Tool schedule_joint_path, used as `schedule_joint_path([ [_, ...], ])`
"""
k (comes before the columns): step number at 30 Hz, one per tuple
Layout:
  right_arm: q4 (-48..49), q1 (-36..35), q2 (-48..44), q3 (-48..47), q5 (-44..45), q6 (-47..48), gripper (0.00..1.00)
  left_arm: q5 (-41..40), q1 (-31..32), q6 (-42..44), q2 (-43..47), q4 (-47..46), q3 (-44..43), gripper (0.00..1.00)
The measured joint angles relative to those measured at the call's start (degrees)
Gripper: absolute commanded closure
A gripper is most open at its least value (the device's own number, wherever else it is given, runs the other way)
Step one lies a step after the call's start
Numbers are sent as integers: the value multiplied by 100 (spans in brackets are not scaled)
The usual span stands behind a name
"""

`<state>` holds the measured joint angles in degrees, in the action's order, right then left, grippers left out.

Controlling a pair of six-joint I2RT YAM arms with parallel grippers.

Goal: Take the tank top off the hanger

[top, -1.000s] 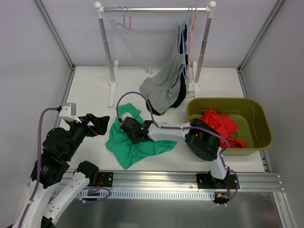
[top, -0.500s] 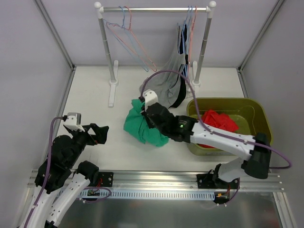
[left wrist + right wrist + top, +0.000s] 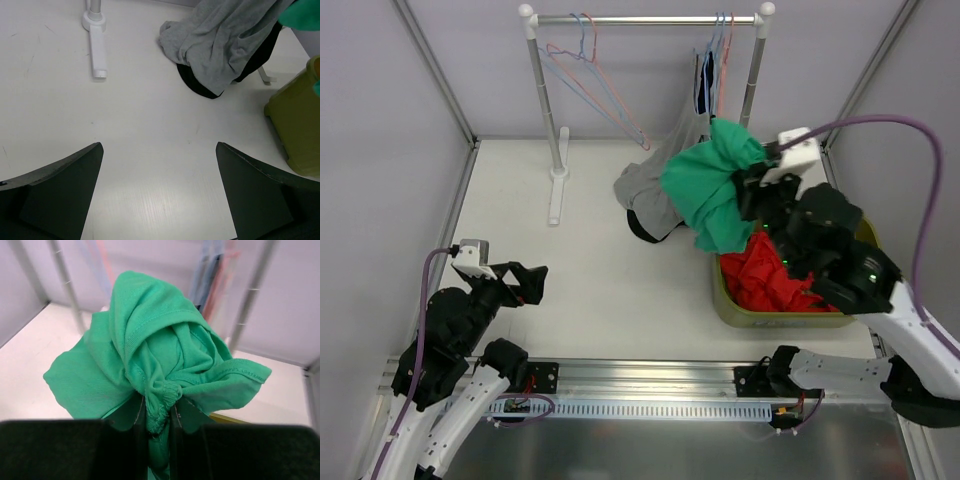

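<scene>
Right gripper (image 3: 156, 427) is clamping a bunched fold of the green tank top (image 3: 712, 185) and carrying it in the air. No hanger is showing in the cloth, so I'm reading the removal itself as done.

Key relation: the cloth is trailing from the grip toward the robot's left, on the rack (image 3: 640, 19) side. From the top view its bulk is hanging over the far-left corner of the olive bin (image 3: 760, 318), and part of it looks to be outside the bin wall, in front of the grey garment (image 3: 655, 190) draped off the rack. It's held high, so I can't tell the exact overlap.

The bin's open middle, where the red garments (image 3: 770, 275) are lying, is sitting to the right of and nearer than the hanging mass. If the bin is the drop target, I'm guessing the grip needs shifting right and toward the bases before letting go. Otherwise the tail risks draping over the left wall.

Left gripper (image 3: 157, 165) is hovering with fingers spread wide and nothing between them, over bare table well away from the cloth. Right arm is clearly the nearer one.
</scene>
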<state>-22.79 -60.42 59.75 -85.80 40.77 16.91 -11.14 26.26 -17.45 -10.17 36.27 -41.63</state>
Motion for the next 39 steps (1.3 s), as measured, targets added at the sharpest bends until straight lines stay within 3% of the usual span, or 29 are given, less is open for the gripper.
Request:
schedule_joint_path([
  [6, -601, 640, -1193, 2, 487, 98, 100, 0, 0, 2, 2, 0, 0, 1],
  [9, -669, 997, -1733, 564, 588, -74, 100, 0, 0, 0, 7, 0, 2, 1],
  [12, -758, 1825, -1985, 1580, 369, -446, 100, 0, 0, -4, 46, 0, 7, 1],
  [18, -929, 4234, -1410, 3486, -1381, -1480, 98, 0, 0, -33, 144, 0, 20, 1],
  [19, -981, 4380, -1344, 3641, -1537, -1598, 92, 0, 0, -66, 144, 0, 20, 1],
  [20, -1067, 4481, -1314, 3755, -1679, -1725, 78, 2, 0, -111, 142, 2, 20, 1],
  [21, -1126, 4527, -1322, 3803, -1786, -1862, 38, 7, 0, -153, 122, 0, 17, 1],
  [23, -1095, 4555, -1460, 3801, -1897, -2120, 2, 74, 0, -304, 9, 13, -44, 1],
  [27, -1222, 4557, -1943, 3665, -1893, -2352, 0, 498, 0, -695, -472, -70, -531, 1],
  [33, -1727, 4557, -2546, 3008, -1556, -2417, 1, 1569, 0, -1270, -1609, -898, -1794, 1],
  [36, -1941, 4562, -2774, 2754, -1464, -2382, 1, 2212, 50, -1561, -2944, -1521, -2828, 1],
  [39, -2100, 4568, -2911, 2684, -1893, -2249, 0, 2262, 514, -1519, -4540, -1856, -4022, 1],
])
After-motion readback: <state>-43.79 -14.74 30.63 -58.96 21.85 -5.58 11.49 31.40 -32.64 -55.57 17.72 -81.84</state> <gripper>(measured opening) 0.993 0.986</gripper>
